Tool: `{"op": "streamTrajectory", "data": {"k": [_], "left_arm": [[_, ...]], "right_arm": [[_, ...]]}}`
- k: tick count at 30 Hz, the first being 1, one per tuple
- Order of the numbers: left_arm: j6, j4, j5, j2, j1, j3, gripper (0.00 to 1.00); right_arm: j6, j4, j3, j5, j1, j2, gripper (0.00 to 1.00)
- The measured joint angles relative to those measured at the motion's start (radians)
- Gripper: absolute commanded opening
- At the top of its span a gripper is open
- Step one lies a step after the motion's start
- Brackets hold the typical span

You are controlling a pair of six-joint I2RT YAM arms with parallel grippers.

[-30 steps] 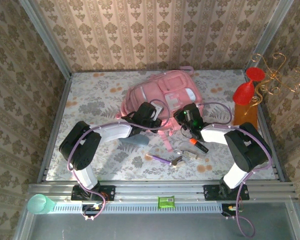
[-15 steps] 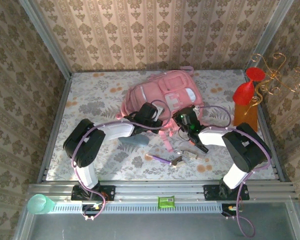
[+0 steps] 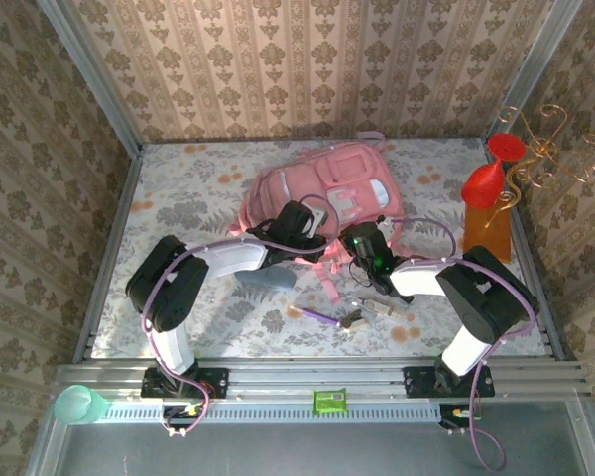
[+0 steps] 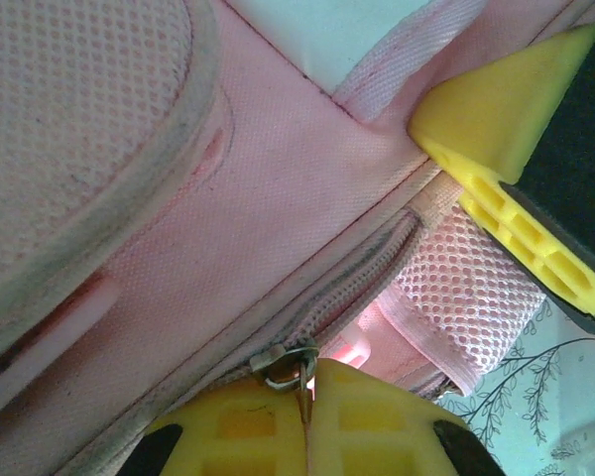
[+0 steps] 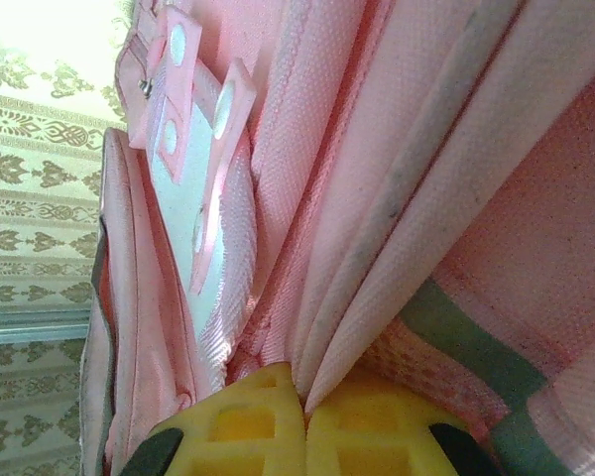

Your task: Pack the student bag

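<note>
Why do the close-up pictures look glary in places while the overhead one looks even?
Top external: even light, student bag sharp. Left wrist: pale patch at top looks blown out, weave by the zipper pull crisp. Right wrist: wallpaper at upper left washed bright.

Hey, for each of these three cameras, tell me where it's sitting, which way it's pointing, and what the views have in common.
Top external: above and behind the arms, looking down at the table and pink student bag; both arms show, bases nearest.
Left wrist: on the left arm, facing close along its left claw, shut on a zipper pull.
Right wrist: on the right arm, facing along its right claw, shut on a fold of bag fabric.
Shared: all three see the bag.
</note>
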Motion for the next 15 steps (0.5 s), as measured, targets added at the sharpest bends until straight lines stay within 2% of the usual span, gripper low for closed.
{"op": "streamTrajectory", "data": {"k": [5,10,15], "left_arm": [[0.069,-0.05,-0.076,-0.03,0.001,-0.017,0.0],[0.126,-0.077,-0.135,-0.108,0.067,-0.093,0.0],[0.16,-0.082,-0.193,-0.119,0.11,-0.095,0.0]], "right_arm": [[-0.041,-0.035,-0.04,0.007,-0.014,-0.061,0.0],[-0.096,-0.069,-0.06,0.014,-0.051,-0.106,0.0],[-0.159,-0.1,-0.055,0.01,-0.088,-0.115,0.0]]}}
